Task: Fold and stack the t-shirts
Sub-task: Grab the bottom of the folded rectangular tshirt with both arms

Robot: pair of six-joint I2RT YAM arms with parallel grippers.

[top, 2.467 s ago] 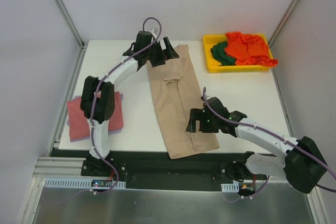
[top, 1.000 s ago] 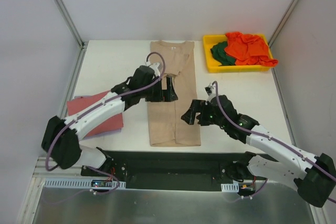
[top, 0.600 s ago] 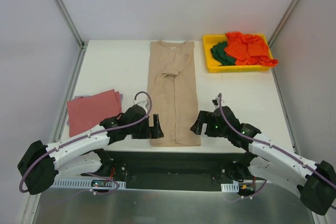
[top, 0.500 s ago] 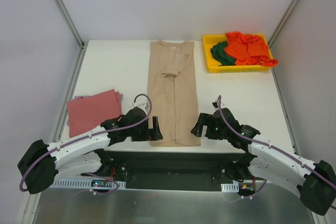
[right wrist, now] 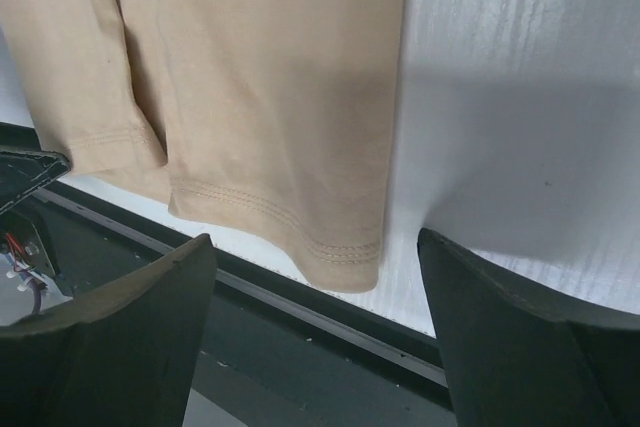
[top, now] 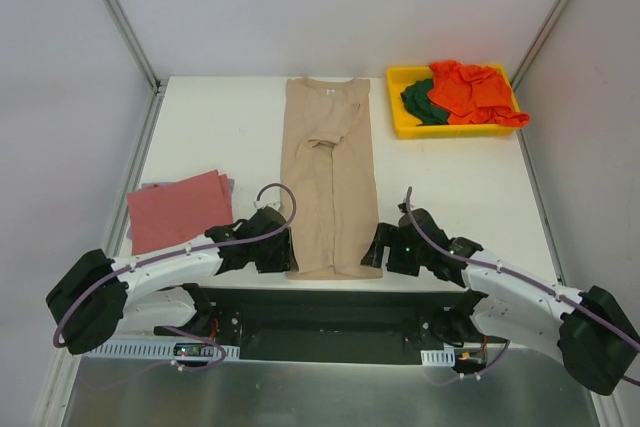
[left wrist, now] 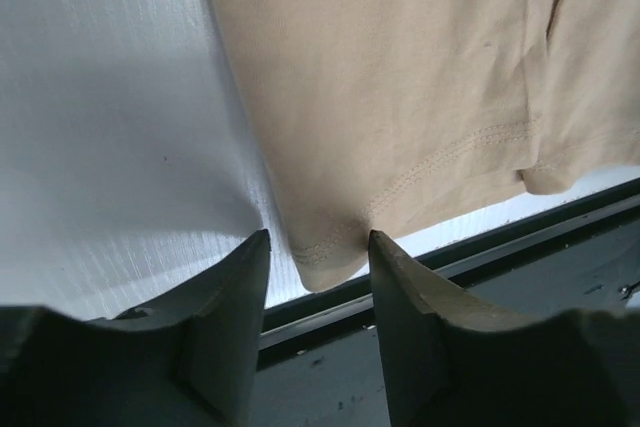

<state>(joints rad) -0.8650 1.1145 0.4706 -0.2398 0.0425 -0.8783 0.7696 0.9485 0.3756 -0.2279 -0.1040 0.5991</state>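
A tan t-shirt lies flat in a long narrow strip down the middle of the table, collar far, hem at the near edge. My left gripper sits at the hem's left corner. Its jaws are narrowed on either side of the corner with a gap still showing, and no cloth is pinched. Over on the hem's right corner my right gripper stands wide open above the cloth. A folded dusty-red t-shirt rests at the left on a lavender one.
A yellow bin at the far right holds orange-red shirts and a dark green one. The table's near edge and dark metal rail run just below both grippers.
My left arm came from the collar end down to the hem's left corner at the near edge; the right arm moved only a little. The left jaws have narrowed a lot, the right ones slightly. The tan shirt now lies straight.
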